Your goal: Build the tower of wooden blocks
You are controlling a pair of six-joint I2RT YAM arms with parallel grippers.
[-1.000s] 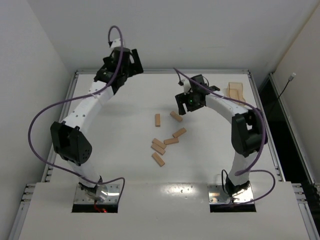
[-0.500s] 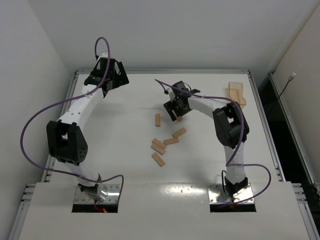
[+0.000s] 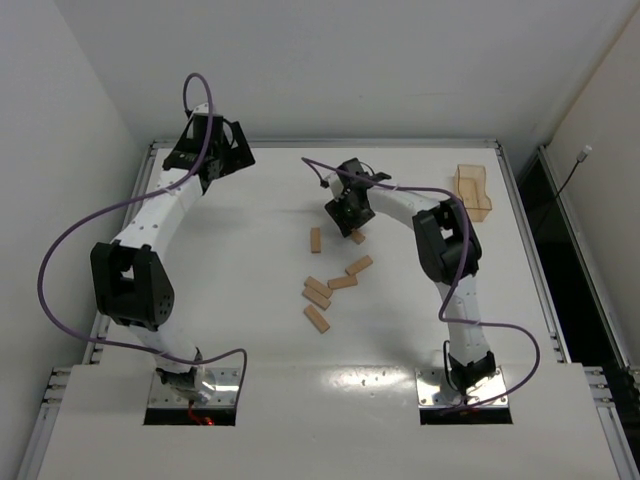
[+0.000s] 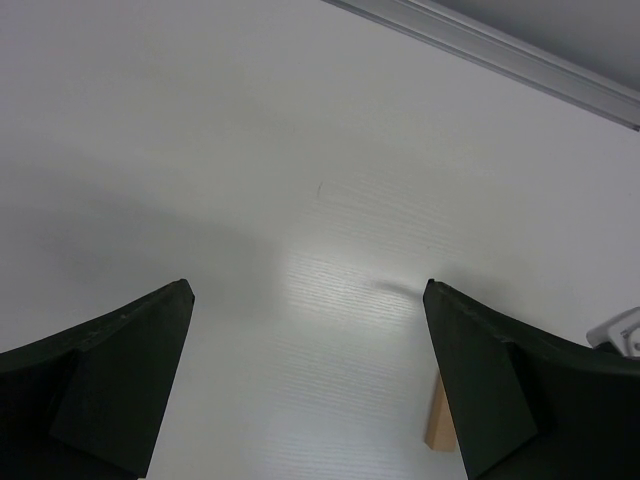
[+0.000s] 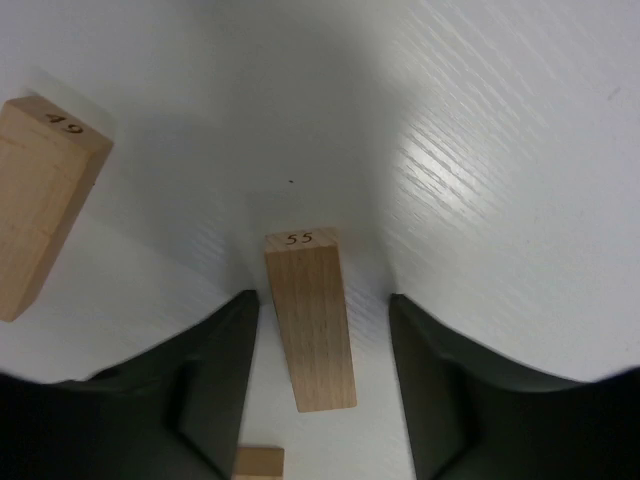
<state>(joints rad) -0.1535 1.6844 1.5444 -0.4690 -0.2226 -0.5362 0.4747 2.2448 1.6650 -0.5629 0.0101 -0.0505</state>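
Observation:
Several tan wood blocks lie flat and loose on the white table (image 3: 250, 330); no stack of them shows. My right gripper (image 3: 349, 213) is open and low over one block (image 3: 358, 237). In the right wrist view this block, marked 55 (image 5: 312, 325), lies lengthwise between my open fingers (image 5: 322, 297), apart from both. A block marked 49 (image 5: 38, 205) lies to its left. Another block (image 3: 315, 239) lies alone; the others cluster nearer (image 3: 318, 292). My left gripper (image 3: 207, 152) is open and empty at the far left, over bare table (image 4: 306, 290).
A translucent orange tray (image 3: 472, 188) stands at the far right. A raised metal rim (image 3: 300, 143) runs along the table's far edge and also shows in the left wrist view (image 4: 480, 45). A block's end (image 4: 437, 425) shows beside my left gripper's right finger.
My right gripper has moved left and down, so the block now lies between its fingers. My left gripper has moved down and slightly left.

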